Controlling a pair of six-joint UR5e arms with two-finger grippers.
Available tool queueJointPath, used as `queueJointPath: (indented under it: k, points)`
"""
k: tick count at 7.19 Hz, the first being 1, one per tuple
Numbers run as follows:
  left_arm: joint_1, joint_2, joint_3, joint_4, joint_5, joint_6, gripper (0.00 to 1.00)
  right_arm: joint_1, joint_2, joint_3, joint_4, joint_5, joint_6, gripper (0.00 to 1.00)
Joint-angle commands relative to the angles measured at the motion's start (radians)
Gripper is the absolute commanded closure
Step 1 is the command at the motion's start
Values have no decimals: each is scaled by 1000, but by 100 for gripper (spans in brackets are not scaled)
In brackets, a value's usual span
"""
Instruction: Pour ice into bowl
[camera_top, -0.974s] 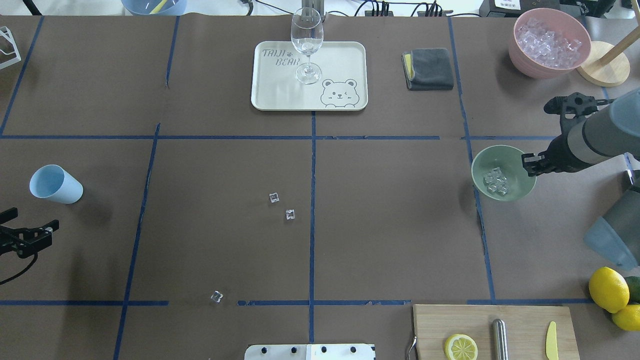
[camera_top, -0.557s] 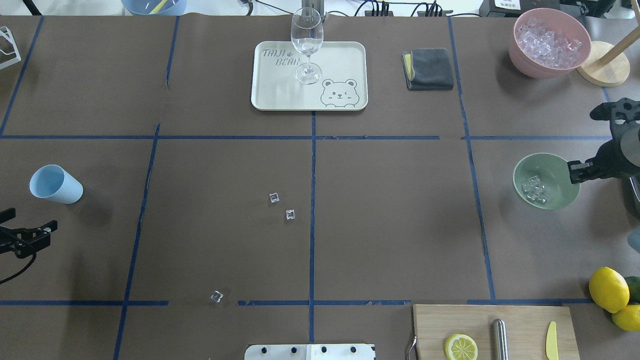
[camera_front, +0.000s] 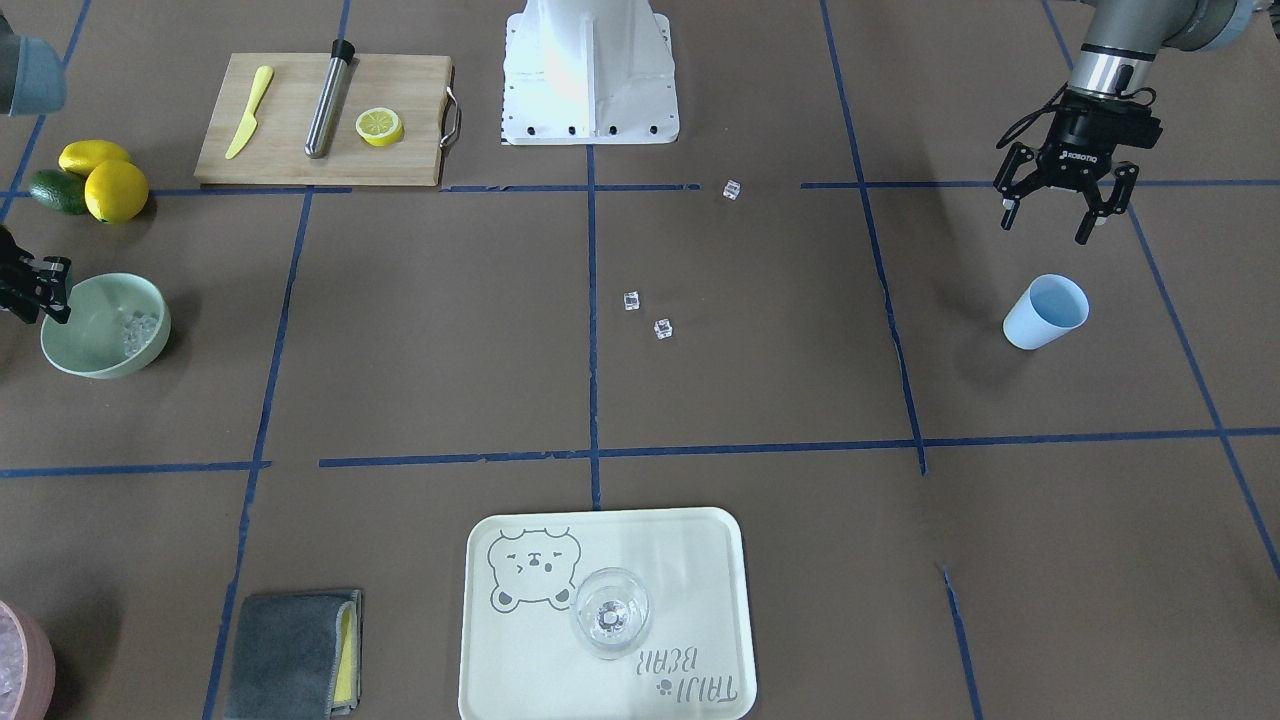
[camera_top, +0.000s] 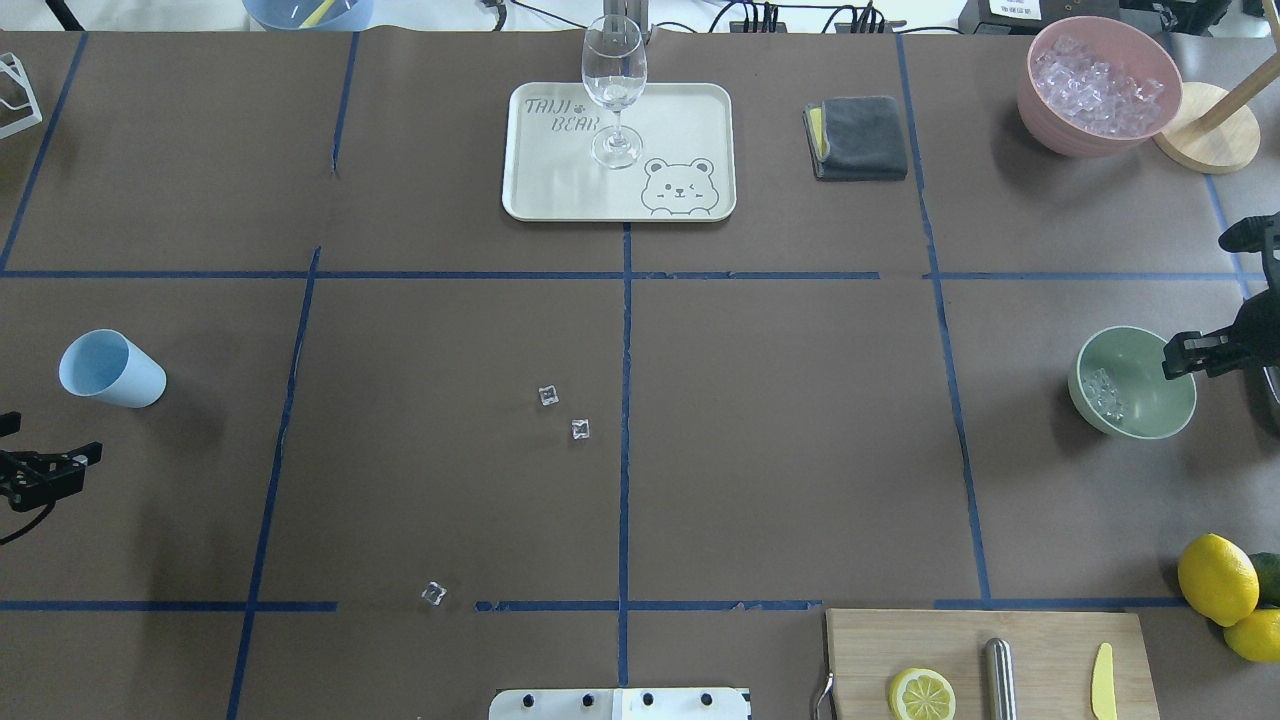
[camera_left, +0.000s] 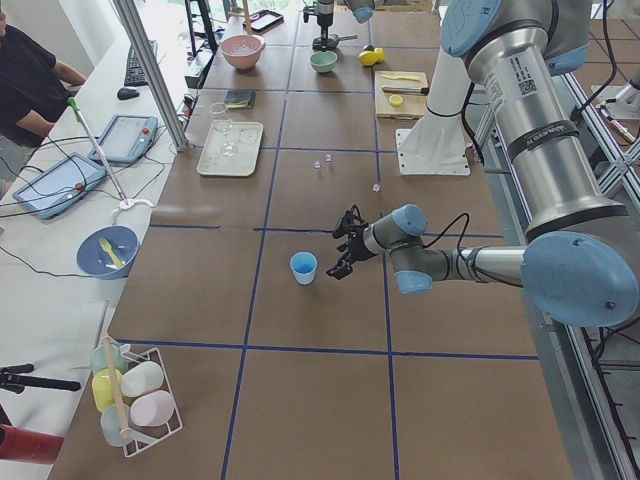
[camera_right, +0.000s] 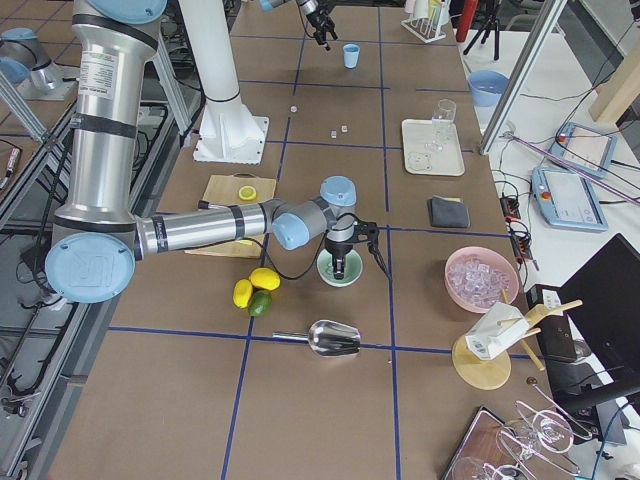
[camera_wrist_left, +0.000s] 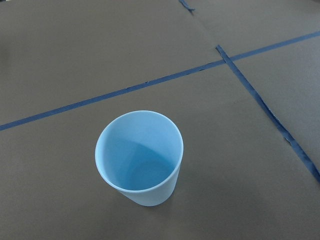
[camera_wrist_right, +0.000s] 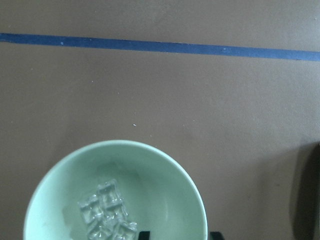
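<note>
The ice is a small clump of clear cubes low in the green bowl, gathered on the side toward the desk's middle. The bowl is round with its mouth facing up. It sits close to the desk's right edge, about halfway between the robot's edge and the far edge. The right gripper has its fingers opening around the bowl's rim on the side nearest the right edge, one finger inside and one outside. Two loose cubes lie near the desk's middle, close together on a slanted line. A third cube lies apart from them, nearer the robot's edge. Near the left edge a light blue cup stands upright, mouth up, with nothing in it. The left gripper hangs between the cup and the robot's edge, fingers spread wide and holding nothing. A tray with a wine glass sits at the middle of the far edge. A pink bowl of ice stands at the far right corner.
</note>
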Motion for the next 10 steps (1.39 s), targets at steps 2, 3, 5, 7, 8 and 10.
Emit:
queueJointPath:
  k: [2, 3, 5, 7, 8, 10]
  points:
    - [-351, -108, -40, 278, -318, 398, 0, 121, -7, 4, -67, 59, -209, 0]
    - [-437, -141, -47, 342, -382, 487, 0, 208, -7, -6, -101, 126, -309, 0]
    - [-612, -236, -39, 536, -627, 653, 0, 330, -7, -9, -188, 180, -504, 0]
    - [-787, -396, -30, 882, -718, 894, 0, 448, -7, -10, -288, 241, -693, 0]
    - [-882, -454, -7, 1039, -729, 995, 0, 480, -35, -10, -290, 275, -698, 0]
    - [-981, -451, 77, 1088, -867, 1048, 0, 488, -44, -35, -279, 306, -683, 0]
